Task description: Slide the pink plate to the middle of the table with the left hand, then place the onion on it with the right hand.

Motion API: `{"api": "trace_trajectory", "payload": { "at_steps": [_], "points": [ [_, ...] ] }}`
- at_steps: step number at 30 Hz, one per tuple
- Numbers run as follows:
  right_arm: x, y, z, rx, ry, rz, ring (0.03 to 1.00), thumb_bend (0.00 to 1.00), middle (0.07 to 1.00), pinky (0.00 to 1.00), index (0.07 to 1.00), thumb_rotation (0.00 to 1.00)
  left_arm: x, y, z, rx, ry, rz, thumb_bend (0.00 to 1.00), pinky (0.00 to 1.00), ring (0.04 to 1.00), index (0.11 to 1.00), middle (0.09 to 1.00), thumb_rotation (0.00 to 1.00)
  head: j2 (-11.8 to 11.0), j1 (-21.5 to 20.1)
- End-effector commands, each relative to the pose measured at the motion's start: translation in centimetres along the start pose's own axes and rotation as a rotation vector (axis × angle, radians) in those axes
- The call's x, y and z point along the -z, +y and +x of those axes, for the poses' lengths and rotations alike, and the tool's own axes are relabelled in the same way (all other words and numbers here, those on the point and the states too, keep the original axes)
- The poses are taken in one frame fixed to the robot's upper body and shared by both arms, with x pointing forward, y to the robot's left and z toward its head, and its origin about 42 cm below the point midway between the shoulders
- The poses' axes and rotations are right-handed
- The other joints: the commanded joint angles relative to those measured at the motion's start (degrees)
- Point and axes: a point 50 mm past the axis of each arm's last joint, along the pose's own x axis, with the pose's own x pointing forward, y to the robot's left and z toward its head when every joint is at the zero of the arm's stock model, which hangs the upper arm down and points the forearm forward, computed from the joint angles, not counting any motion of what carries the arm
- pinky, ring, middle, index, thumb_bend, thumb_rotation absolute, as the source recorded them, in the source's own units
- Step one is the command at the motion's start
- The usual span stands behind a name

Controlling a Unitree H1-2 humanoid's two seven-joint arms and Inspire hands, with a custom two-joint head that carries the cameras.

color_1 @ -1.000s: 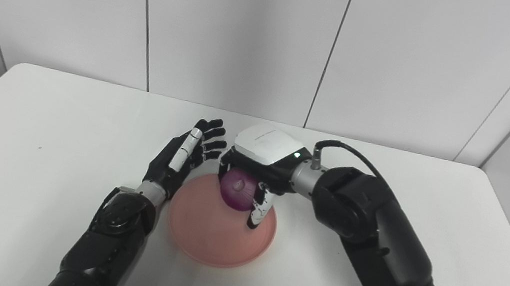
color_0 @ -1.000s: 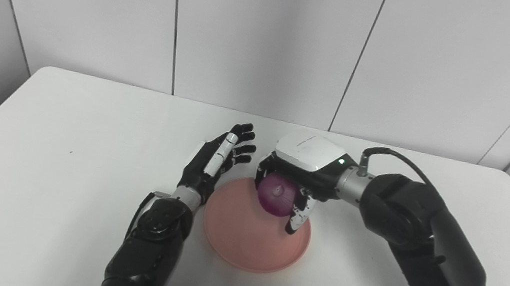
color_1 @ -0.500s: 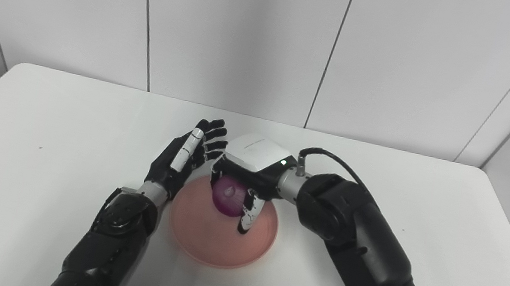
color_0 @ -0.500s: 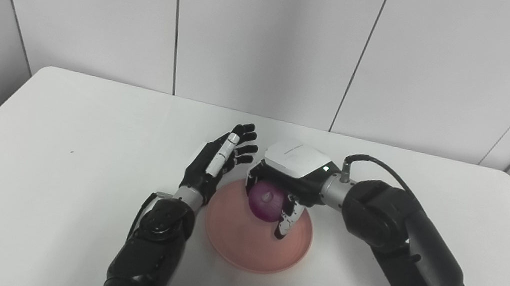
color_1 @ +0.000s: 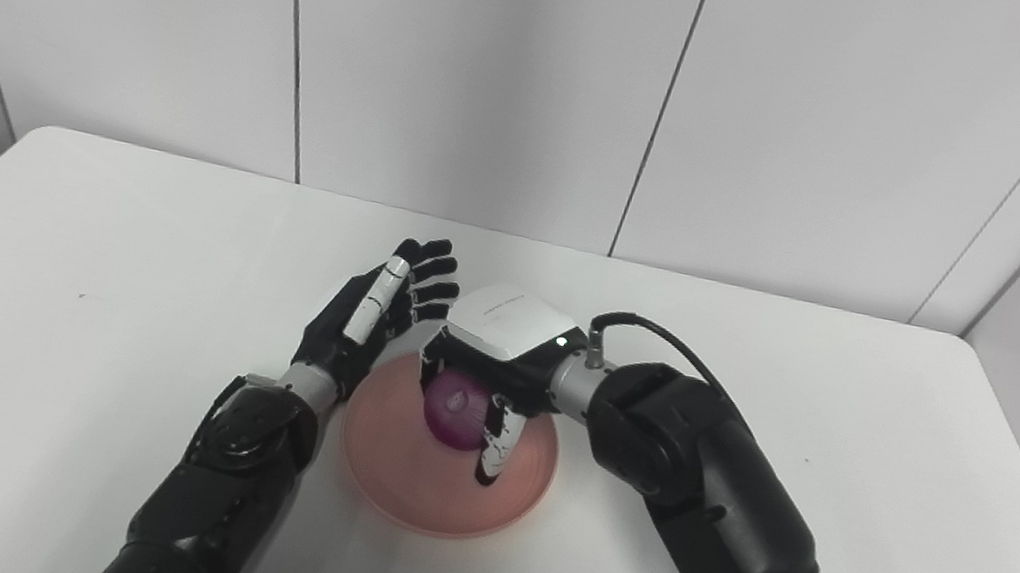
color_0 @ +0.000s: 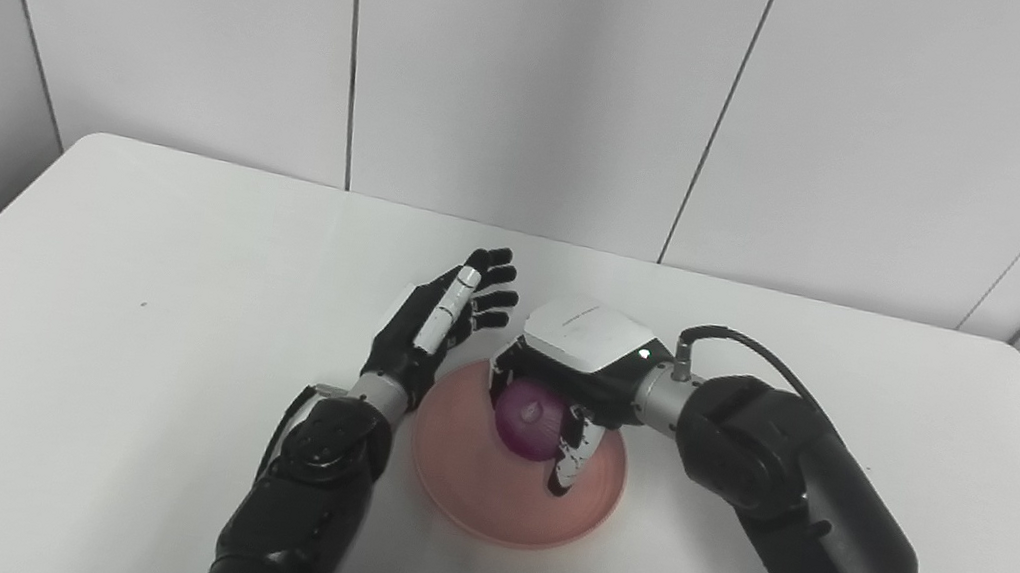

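Observation:
The pink plate [color_0: 480,484] lies near the middle of the white table [color_0: 106,348]. My right hand [color_0: 573,372] reaches over the plate from the right, shut on the purple onion [color_0: 529,418], which is low over the plate's far half; whether it touches the plate is unclear. My left hand [color_0: 439,321] stands open at the plate's far left rim, fingers spread and pointing away, holding nothing. In the right eye view the onion [color_1: 458,406] shows under the right hand [color_1: 502,341], with the plate [color_1: 400,482] below.
The table's far edge meets a white panelled wall [color_0: 541,79]. A black cable [color_0: 735,338] loops from the right wrist. Nothing else stands on the table.
My right hand has carried the onion left and down, lower over the plate. The left hand has stayed almost where it was.

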Motion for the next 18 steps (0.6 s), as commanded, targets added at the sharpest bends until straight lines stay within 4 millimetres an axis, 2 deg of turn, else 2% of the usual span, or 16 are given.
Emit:
{"api": "trace_trajectory", "payload": {
  "at_steps": [1,6,10,11,12,13,14,15,18],
  "points": [
    [-0.27,-1.97,-0.06,0.075,-0.039,-0.048,0.373,0.52,0.429,0.31,0.526,0.00,8.04,0.44,-4.15,-0.056,0.312,-0.047,0.67,0.79,0.809,0.810,0.859,0.87,0.0,0.1],
    [-0.30,-2.28,-0.22,0.085,-0.046,-0.068,0.395,0.52,0.439,0.32,0.525,0.01,8.06,0.36,-4.07,-0.056,0.314,-0.048,0.67,0.79,0.811,0.810,0.860,0.87,0.0,0.1],
    [-0.38,-2.56,-0.38,0.090,-0.047,-0.063,0.493,0.53,0.474,0.40,0.515,0.01,8.01,0.27,-3.93,-0.056,0.314,-0.049,0.67,0.79,0.809,0.806,0.860,0.87,0.0,0.1],
    [-0.40,-2.56,-0.41,0.092,-0.049,-0.058,0.525,0.52,0.552,0.43,0.503,0.10,8.00,0.25,-3.91,-0.055,0.314,-0.048,0.67,0.79,0.810,0.806,0.863,0.87,-0.1,0.2],
    [-0.41,-2.54,-0.43,0.094,-0.050,-0.055,0.543,0.52,0.585,0.44,0.500,0.13,8.00,0.25,-3.90,-0.054,0.314,-0.047,0.67,0.79,0.811,0.807,0.865,0.88,-0.1,0.2],
    [-0.43,-2.42,-0.41,0.093,-0.054,-0.046,0.572,0.63,0.623,0.47,0.558,0.20,7.96,0.27,-3.89,-0.052,0.313,-0.048,0.66,0.79,0.813,0.809,0.869,0.88,-0.1,0.2],
    [-0.44,-2.32,-0.39,0.093,-0.056,-0.041,0.579,0.67,0.631,0.48,0.579,0.23,7.93,0.29,-3.88,-0.050,0.312,-0.050,0.66,0.79,0.813,0.810,0.870,0.88,-0.1,0.2],
    [-0.41,-2.19,-0.36,0.094,-0.062,-0.033,0.595,0.76,0.649,0.49,0.629,0.28,7.89,0.35,-3.89,-0.049,0.310,-0.052,0.66,0.80,0.815,0.811,0.873,0.88,0.0,0.2],
    [-0.27,-2.04,-0.36,0.104,-0.077,-0.023,0.652,0.90,0.697,0.56,0.676,0.39,7.87,0.50,-3.91,-0.049,0.306,-0.050,0.66,0.80,0.812,0.813,0.877,0.88,0.0,0.1]
  ]
}}
